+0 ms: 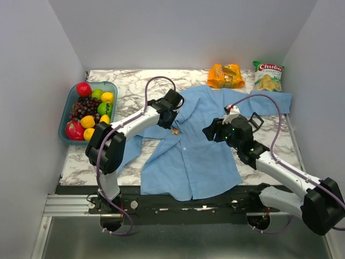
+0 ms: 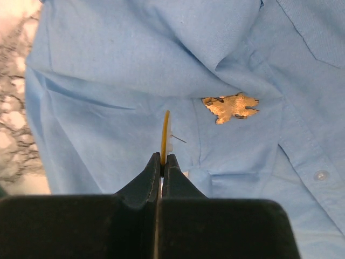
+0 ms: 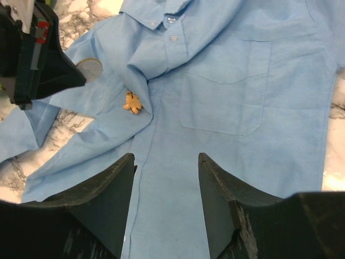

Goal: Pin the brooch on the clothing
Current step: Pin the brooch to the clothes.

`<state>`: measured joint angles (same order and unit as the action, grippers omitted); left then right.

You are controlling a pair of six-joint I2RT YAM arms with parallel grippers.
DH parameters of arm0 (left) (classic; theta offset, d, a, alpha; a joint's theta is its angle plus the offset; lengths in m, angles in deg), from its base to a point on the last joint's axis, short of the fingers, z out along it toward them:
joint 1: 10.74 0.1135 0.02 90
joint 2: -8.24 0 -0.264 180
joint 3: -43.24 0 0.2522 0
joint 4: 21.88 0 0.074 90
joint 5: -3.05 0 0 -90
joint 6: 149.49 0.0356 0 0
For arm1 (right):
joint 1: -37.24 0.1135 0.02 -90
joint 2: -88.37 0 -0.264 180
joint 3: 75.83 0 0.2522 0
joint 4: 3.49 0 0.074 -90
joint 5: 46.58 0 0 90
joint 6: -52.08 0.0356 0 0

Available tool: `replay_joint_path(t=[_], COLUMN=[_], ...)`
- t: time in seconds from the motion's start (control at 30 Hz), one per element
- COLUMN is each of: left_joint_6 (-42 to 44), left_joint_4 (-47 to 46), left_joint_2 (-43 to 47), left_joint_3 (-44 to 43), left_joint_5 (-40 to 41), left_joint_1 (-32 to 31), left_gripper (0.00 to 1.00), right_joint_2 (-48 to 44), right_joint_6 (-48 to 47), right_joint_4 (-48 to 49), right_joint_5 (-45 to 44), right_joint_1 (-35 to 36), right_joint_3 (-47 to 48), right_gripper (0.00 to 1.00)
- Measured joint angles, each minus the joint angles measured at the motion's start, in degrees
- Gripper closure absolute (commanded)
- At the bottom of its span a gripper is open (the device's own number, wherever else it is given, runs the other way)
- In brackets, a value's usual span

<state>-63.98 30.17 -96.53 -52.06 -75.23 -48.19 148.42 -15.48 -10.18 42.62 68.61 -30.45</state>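
The light blue shirt (image 1: 188,162) lies spread on the marble table, collar toward the back. My left gripper (image 2: 163,157) is shut on the brooch (image 2: 165,132), a thin coin-sized disc seen edge-on, with a yellow rim and a fine pin sticking out, held just above the shirt (image 2: 108,65). The disc's pale face shows in the right wrist view (image 3: 90,67). A small jagged gold-orange ornament (image 2: 230,108) lies on the shirt's front near the collar, right of the held disc. My right gripper (image 3: 166,159) is open and empty above the shirt's front (image 3: 242,162).
A teal tray (image 1: 67,110) of fruit stands at the table's left edge. An orange snack pack (image 1: 226,75) and a green chip bag (image 1: 268,75) lie at the back right. The shirt's chest pocket (image 3: 226,97) lies ahead of my right gripper.
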Motion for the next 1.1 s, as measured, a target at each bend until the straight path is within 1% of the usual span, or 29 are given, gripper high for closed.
replay_joint_path(t=[0.23, 0.4, 0.5, 0.63, 0.83, 1.1], left_joint_6=[-6.2, -8.4, -9.1, -9.1, -8.9, -8.3], left_joint_4=[-0.7, -1.0, -0.2, 1.2, 4.9, 9.9], left_joint_2=[-1.4, -3.8, -5.5, -7.4, -11.5, -15.6], left_joint_3=[1.2, -0.1, -2.9, -6.7, -12.2, -14.8], left_joint_5=[-6.8, -9.1, -9.1, -6.6, -0.3, 7.8], left_joint_1=[2.7, 2.8, 2.4, 1.2, -0.7, -2.4], left_gripper=[1.00, 1.00, 1.00, 1.00, 1.00, 1.00], right_joint_2=[1.6, 1.6, 1.5, 1.2, -0.1, -1.4], right_joint_6=[0.0, 0.0, 0.0, 0.1, 0.2, 0.6], right_joint_4=[1.8, 2.3, 2.4, 2.4, 2.8, 2.8], right_joint_5=[2.6, 3.8, 4.1, 4.4, 4.9, 4.9], right_joint_1=[0.0, 0.0, 0.0, 0.0, 0.0, 0.0], right_joint_3=[1.0, 1.0, 1.0, 1.0, 0.4, -0.5], right_gripper=[0.41, 0.41, 0.41, 0.41, 0.41, 0.41])
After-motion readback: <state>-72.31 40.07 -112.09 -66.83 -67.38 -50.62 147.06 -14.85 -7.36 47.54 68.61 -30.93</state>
